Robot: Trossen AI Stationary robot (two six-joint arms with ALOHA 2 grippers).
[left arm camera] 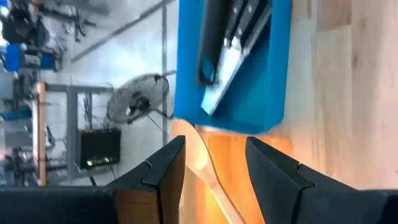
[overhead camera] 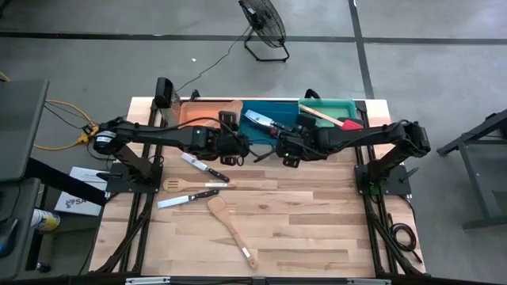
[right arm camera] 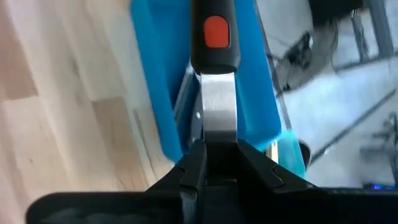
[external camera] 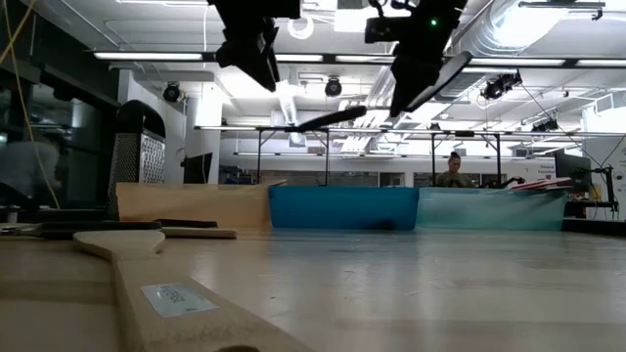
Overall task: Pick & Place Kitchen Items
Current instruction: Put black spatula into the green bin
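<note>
My right gripper (right arm camera: 217, 146) is shut on a utensil with a steel blade and a black handle (right arm camera: 214, 31) bearing an orange-red spot. It hangs over the blue bin (overhead camera: 273, 111). In the low view the dark handle (external camera: 333, 119) sticks out leftward from that gripper (external camera: 421, 73), high above the table. My left gripper (left arm camera: 214, 162) stands open and holds nothing, above where the orange bin (overhead camera: 202, 112) meets the blue bin (left arm camera: 261, 93). Knives (left arm camera: 233, 56) lie in the blue bin. Other kitchen items lie flat on the table: two knives (overhead camera: 204, 168) (overhead camera: 186, 198), a wooden fork (overhead camera: 194, 185) and a wooden spatula (overhead camera: 234, 226). My right gripper pinches the utensil's steel part (right arm camera: 217, 118) between its two fingers, just short of the black handle. The fingers slant down toward the table's left side and lie along the utensil, whose handle points on ahead of them. The utensil is lifted clear, above the blue bin.
Three bins stand in a row along the far edge: orange, blue, and green (overhead camera: 329, 107) with a red-headed turner (overhead camera: 339, 120) in it. A pale wooden utensil (overhead camera: 234, 107) lies in the orange bin. The table's near half (overhead camera: 317, 229) is mostly bare wood.
</note>
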